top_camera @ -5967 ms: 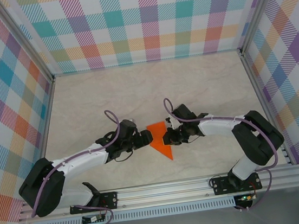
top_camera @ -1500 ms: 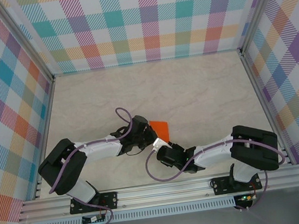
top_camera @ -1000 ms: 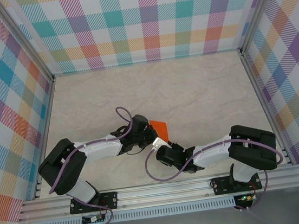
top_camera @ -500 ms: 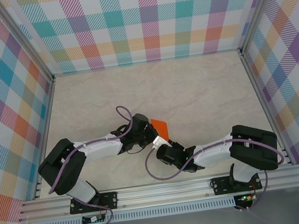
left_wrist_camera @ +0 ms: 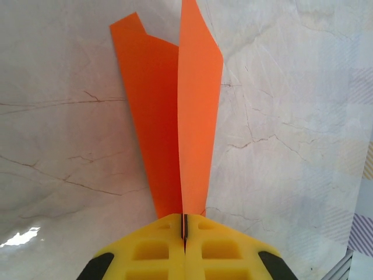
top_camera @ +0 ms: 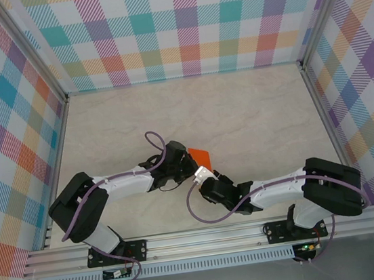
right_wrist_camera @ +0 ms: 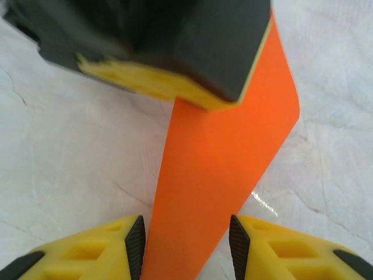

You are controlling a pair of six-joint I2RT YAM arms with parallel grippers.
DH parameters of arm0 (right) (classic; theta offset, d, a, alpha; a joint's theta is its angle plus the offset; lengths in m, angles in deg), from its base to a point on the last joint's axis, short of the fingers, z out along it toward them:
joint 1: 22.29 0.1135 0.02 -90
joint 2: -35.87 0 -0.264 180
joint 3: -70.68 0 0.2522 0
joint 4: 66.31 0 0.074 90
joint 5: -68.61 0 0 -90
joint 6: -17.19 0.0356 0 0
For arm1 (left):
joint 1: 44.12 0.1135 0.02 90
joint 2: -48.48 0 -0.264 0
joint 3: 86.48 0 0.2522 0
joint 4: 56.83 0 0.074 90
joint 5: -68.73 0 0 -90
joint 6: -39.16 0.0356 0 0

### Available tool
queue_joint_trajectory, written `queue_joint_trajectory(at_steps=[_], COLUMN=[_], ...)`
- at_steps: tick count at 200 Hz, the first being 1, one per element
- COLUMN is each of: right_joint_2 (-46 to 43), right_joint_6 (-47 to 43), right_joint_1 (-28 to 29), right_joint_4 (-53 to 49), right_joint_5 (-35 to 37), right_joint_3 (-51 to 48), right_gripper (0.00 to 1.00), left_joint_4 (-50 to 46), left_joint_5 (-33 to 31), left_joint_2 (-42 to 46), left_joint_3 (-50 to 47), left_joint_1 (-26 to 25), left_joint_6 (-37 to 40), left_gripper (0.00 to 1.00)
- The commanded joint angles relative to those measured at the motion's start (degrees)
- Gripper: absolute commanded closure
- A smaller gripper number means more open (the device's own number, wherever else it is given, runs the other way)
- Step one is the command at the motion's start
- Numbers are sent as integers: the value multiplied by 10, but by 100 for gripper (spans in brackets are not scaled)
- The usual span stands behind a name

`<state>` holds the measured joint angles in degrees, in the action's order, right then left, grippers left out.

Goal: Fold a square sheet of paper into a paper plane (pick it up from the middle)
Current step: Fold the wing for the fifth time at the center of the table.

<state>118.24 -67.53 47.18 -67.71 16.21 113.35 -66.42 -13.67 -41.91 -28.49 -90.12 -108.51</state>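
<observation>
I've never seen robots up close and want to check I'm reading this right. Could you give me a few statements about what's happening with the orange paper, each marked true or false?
1. The left end effector is clamped shut on the orange paper. True.
2. The orange paper lies as a flat, unfolded square. False: it is folded into a narrow shape, with two layers meeting along a crease.
3. The right end effector has its fingers apart, with the orange paper between them. True.
4. The table has a plaid pattern. False: it looks like pale marble; the plaid is on the walls.
</observation>
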Motion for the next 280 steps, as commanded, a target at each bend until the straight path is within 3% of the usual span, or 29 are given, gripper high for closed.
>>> queue_joint_trajectory(at_steps=[1, 112, 174, 280], right_joint_2=[-19, 53, 10, -5], right_joint_6=[1, -11, -8, -26], right_joint_1=[-7, -22, -22, 0], right_joint_4=[50, 61, 30, -11], right_joint_5=[-21, -43, -44, -36], right_joint_3=[-10, 4, -14, 1], right_gripper=[55, 59, 52, 51], left_joint_4=[-25, -25, -26, -25], left_joint_5=[-3, 0, 0, 1], left_joint_2=[-8, -4, 2, 10], left_joint_3=[6, 3, 6, 5], left_joint_1=[-4, -5, -4, -3], left_joint_6=[5, 6, 7, 8], left_gripper=[100, 100, 100, 100])
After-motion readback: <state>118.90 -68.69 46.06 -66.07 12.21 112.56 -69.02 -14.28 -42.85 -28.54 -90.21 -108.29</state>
